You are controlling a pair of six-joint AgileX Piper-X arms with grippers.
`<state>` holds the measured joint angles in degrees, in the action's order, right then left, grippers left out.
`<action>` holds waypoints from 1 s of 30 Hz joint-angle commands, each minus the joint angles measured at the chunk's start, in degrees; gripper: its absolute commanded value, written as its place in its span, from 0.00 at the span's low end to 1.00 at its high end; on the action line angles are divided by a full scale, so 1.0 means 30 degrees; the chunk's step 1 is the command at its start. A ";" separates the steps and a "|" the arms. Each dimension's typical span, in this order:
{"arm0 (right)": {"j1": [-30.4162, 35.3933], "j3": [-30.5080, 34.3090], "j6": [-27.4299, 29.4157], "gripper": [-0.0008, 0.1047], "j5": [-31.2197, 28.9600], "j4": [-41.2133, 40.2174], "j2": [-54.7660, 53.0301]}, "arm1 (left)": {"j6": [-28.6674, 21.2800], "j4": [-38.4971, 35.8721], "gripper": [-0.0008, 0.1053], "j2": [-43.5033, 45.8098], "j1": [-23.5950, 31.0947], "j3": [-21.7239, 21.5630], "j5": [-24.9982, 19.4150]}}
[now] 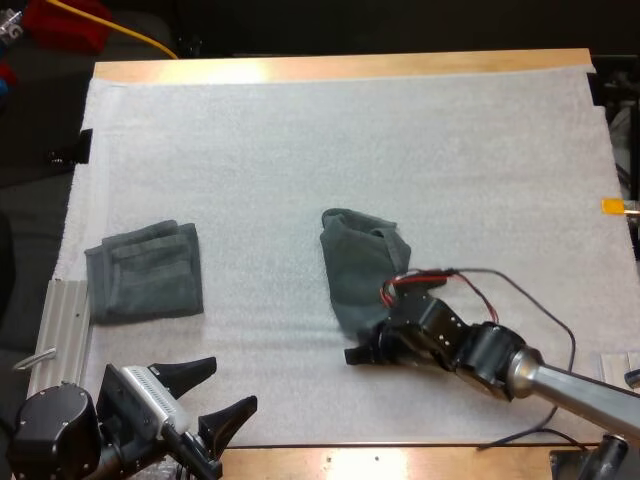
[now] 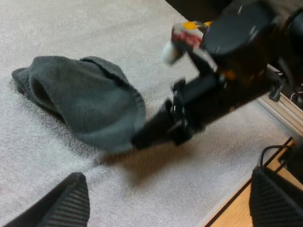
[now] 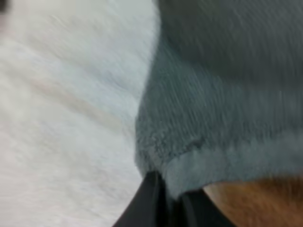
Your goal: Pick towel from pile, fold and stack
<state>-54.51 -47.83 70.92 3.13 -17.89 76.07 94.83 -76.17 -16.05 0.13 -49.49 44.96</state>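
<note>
A crumpled dark grey-green towel [image 1: 358, 262] lies mid-mat, also seen from the left wrist [image 2: 80, 101]. A folded towel [image 1: 145, 272] rests flat at the mat's left. My right gripper [image 1: 362, 351] is low at the crumpled towel's near edge; close up, its black fingers [image 3: 152, 201] pinch the towel's hem [image 3: 222, 161]. From the left wrist, that right gripper [image 2: 154, 134] touches the towel's rim. My left gripper [image 1: 215, 395] hovers near the table's front edge, open, its fingertips [image 2: 71, 203] wide apart and holding nothing.
A metal rail [image 1: 60, 330] runs along the mat's left edge beside the folded towel. White mat [image 1: 350, 140] stretches to the far side. The wooden front edge [image 1: 400, 462] lies just below the right arm.
</note>
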 commanded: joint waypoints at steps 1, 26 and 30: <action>0.0053 -0.0543 0.0796 0.02 -0.0328 -0.0483 -0.0314 | -0.0075 0.0061 0.66 -0.0039 -0.0043 -0.0111 0.0242; 0.0192 -0.8794 0.6918 0.02 -0.4527 -0.4467 -0.0621 | -0.0239 0.0061 0.66 -0.0039 -0.0043 -0.0076 0.0211; 0.0191 -0.8768 0.6920 0.02 -0.4527 -0.7524 -0.0621 | -0.0738 0.0061 0.66 -0.0039 -0.0131 0.0452 -0.0866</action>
<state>-54.26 -73.65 90.86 -10.13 -39.71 74.73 92.99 -76.17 -16.05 -0.08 -48.21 43.10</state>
